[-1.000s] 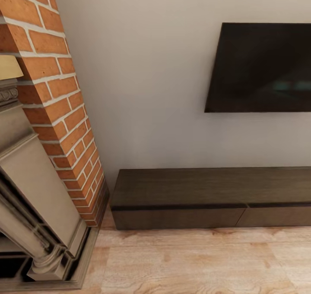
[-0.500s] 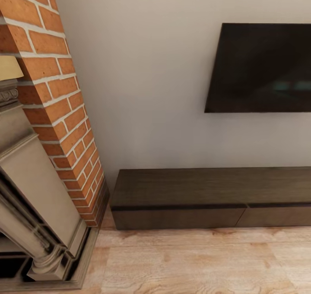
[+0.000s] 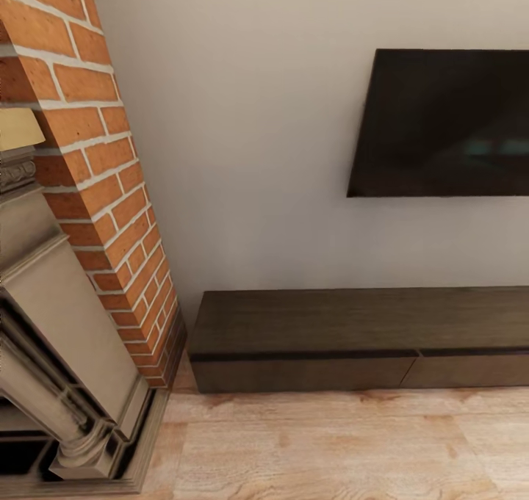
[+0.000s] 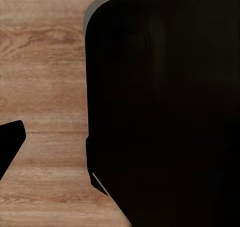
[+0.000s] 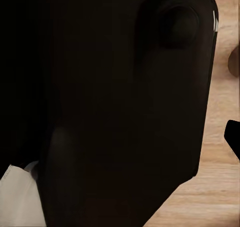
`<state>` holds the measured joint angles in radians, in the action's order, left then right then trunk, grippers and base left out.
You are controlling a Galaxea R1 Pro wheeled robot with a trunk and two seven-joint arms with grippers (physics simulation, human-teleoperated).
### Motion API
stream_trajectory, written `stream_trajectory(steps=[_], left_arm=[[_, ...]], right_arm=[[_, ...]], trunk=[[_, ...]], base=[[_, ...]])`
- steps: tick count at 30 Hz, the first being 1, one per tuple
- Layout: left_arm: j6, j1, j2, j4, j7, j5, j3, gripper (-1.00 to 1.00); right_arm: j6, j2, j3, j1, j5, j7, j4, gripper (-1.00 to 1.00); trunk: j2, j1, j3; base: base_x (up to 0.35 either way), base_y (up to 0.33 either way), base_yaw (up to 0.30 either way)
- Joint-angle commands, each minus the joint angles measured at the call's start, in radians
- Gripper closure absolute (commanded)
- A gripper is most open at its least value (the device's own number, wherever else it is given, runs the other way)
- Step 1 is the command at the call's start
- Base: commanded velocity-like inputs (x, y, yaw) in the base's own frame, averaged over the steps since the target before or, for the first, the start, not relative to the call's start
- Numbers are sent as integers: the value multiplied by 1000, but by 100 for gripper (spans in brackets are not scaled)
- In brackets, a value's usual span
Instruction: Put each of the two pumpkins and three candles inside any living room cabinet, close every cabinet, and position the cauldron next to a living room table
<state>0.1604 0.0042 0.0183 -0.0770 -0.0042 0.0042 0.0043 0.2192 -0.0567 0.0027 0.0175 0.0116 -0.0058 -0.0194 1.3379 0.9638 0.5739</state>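
Cabinet: we see the long, low, dark brown cabinet (image 3: 360, 338) against the pale wall (image 3: 242, 155), standing on the wood floor (image 3: 316, 448) and running off the head view's right edge.
Drawers: two wide fronts show, a left drawer front (image 3: 301, 373) and a right drawer front (image 3: 470, 369), both flush with the unit; we cannot see what is inside them.
Cabinet top: a flat dark slab, bare where we can see it.
Television: a black television (image 3: 441, 122) hangs on the wall above the cabinet's right part.
Fireplace: a red brick chimney (image 3: 95, 184) and grey carved mantel (image 3: 51, 338) stand just beside the cabinet's left end.
Grippers: in each wrist view a large dark robot body blocks most of the floor; we cannot tell how either gripper's fingers stand.
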Motion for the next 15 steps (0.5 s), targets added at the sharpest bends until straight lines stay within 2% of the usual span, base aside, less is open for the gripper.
stream_trajectory(steps=[1, 7, 15], left_arm=[[1, 0, 0, -1, 0, 0, 0, -100], [1, 0, 1, -1, 0, 1, 0, -100], [1, -6, 0, -9, 1, 0, -1, -100]], right_arm=[[17, 0, 0, 1, 1, -1, -2, -100], [60, -2, -1, 1, 0, -2, -2, -100], [64, 1, -1, 1, -7, -4, -2, -100]], trunk=[[-7, -4, -3], [-49, -27, -21], [-105, -58, -46]], base=[[0, 0, 0], [0, 0, 0], [0, 0, 0]])
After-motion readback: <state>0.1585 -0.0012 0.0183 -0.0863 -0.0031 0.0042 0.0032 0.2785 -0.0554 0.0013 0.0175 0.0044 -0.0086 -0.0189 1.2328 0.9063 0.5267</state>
